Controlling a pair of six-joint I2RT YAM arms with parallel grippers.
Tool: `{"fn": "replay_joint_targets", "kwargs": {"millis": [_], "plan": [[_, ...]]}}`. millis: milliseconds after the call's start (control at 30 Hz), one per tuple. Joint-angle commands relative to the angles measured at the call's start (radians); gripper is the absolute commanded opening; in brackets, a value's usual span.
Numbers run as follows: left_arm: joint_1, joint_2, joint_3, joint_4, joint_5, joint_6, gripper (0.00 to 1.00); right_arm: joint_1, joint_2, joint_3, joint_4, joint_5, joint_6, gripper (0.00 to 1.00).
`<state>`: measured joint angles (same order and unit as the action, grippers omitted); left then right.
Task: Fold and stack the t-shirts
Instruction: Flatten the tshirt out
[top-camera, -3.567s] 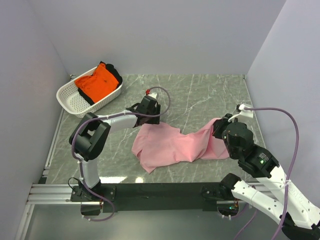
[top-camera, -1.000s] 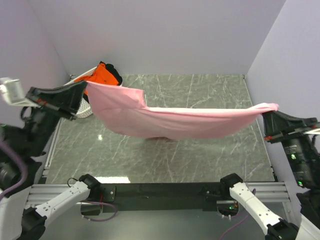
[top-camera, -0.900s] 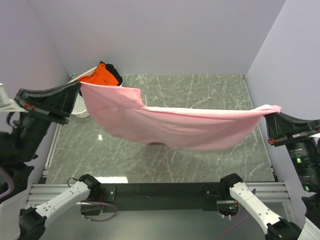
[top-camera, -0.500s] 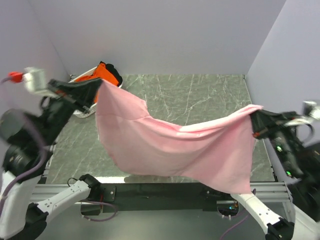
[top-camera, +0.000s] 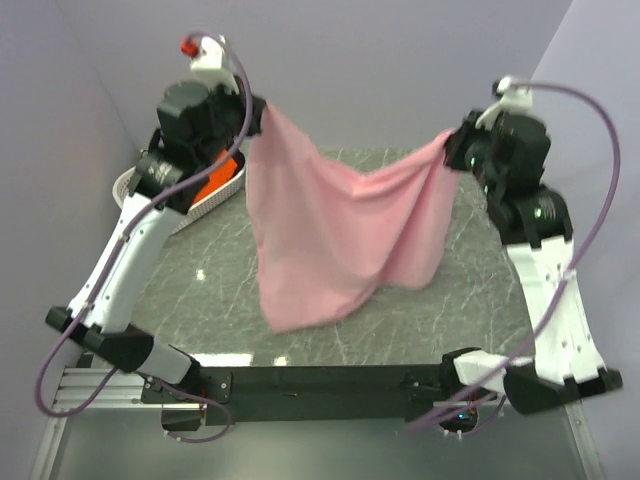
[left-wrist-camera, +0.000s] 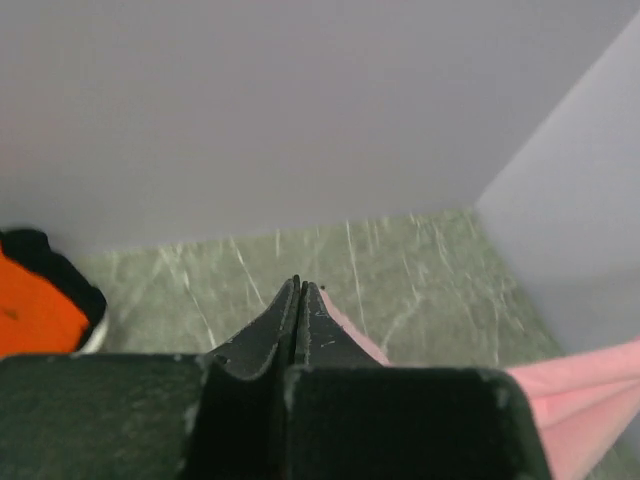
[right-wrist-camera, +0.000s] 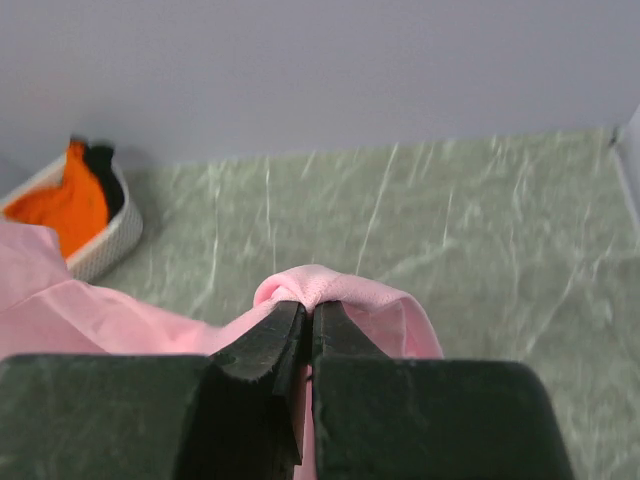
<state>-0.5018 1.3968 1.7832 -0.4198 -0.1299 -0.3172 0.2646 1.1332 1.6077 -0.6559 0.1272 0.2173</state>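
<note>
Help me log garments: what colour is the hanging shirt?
Light pink shirt; clearest in the top external view.

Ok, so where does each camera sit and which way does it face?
Top: high over the near edge, looking down on the table; left claw and right claw hold up the pink shirt.
Left wrist: rides that wrist, faces the back wall past its shut claw; orange shirt at left.
Right wrist: rides that wrist, faces across the table past its claw pinching pink cloth.
Shared: both wrist views show the orange shirt.
</note>
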Motion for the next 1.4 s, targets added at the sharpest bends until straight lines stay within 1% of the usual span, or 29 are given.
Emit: {"fn": "replay_joint_targets", "kwargs": {"millis": [0, 67, 167, 233, 267, 333, 367, 400, 500, 600, 667, 833, 933, 1033, 1100, 1167, 1233, 1300, 1333, 1367], "plan": [[0.040, 0.057, 0.329, 0.039, -0.005, 0.091, 0.00, -0.070, 0.113, 0.292, 0.099, -0.056, -0.032, 0.00], [0.045, 0.090, 0.407, 0.059, 0.001, 0.128, 0.00, -0.093, 0.186, 0.419, 0.061, -0.072, -0.048, 0.00], [0.046, 0.061, 0.378, 0.125, 0.022, 0.162, 0.01, -0.093, 0.203, 0.462, 0.047, -0.083, -0.062, 0.00], [0.046, 0.035, 0.345, 0.136, 0.039, 0.165, 0.01, -0.093, 0.180, 0.423, 0.055, -0.097, -0.062, 0.00], [0.046, -0.002, 0.294, 0.141, 0.062, 0.167, 0.00, -0.093, 0.162, 0.396, 0.074, -0.104, -0.061, 0.00], [0.043, -0.071, 0.225, 0.164, 0.088, 0.165, 0.00, -0.093, 0.093, 0.301, 0.096, -0.115, -0.058, 0.00], [0.028, -0.093, 0.167, 0.176, 0.075, 0.187, 0.01, -0.093, 0.042, 0.270, 0.104, -0.118, -0.055, 0.00], [0.013, -0.111, 0.154, 0.184, 0.072, 0.193, 0.01, -0.093, 0.016, 0.218, 0.105, -0.123, -0.055, 0.00], [0.006, -0.153, 0.171, 0.136, 0.148, 0.149, 0.01, -0.091, -0.099, 0.131, 0.096, -0.124, -0.047, 0.00], [0.005, -0.220, 0.145, 0.110, 0.202, 0.099, 0.01, -0.091, -0.211, 0.104, 0.070, -0.124, -0.055, 0.00], [0.003, -0.284, 0.116, 0.116, 0.207, 0.076, 0.01, -0.091, -0.268, 0.126, 0.029, -0.124, -0.062, 0.00], [0.005, -0.378, 0.136, 0.122, 0.222, 0.046, 0.01, -0.093, -0.297, 0.294, -0.091, -0.115, -0.062, 0.00], [0.005, -0.398, 0.165, 0.130, 0.260, 0.033, 0.01, -0.093, -0.303, 0.330, -0.119, -0.091, -0.050, 0.00], [0.005, -0.398, 0.165, 0.138, 0.277, 0.030, 0.00, -0.093, -0.306, 0.302, -0.113, -0.054, -0.039, 0.00], [0.005, -0.389, 0.127, 0.144, 0.276, 0.032, 0.01, -0.093, -0.299, 0.253, -0.102, -0.040, -0.027, 0.00], [0.005, -0.363, 0.053, 0.159, 0.256, 0.036, 0.01, -0.091, -0.277, 0.194, -0.085, -0.024, -0.018, 0.00], [0.005, -0.317, -0.017, 0.174, 0.233, 0.046, 0.01, -0.093, -0.259, 0.144, -0.058, -0.002, -0.009, 0.00], [0.005, -0.257, -0.060, 0.184, 0.199, 0.053, 0.01, -0.093, -0.230, 0.063, -0.038, 0.018, -0.003, 0.00], [0.008, -0.239, -0.108, 0.194, 0.185, 0.059, 0.01, -0.093, -0.207, 0.035, -0.018, 0.035, 0.007, 0.00], [0.012, -0.219, -0.134, 0.208, 0.171, 0.058, 0.01, -0.094, -0.198, -0.024, -0.005, 0.040, 0.011, 0.00]]}}
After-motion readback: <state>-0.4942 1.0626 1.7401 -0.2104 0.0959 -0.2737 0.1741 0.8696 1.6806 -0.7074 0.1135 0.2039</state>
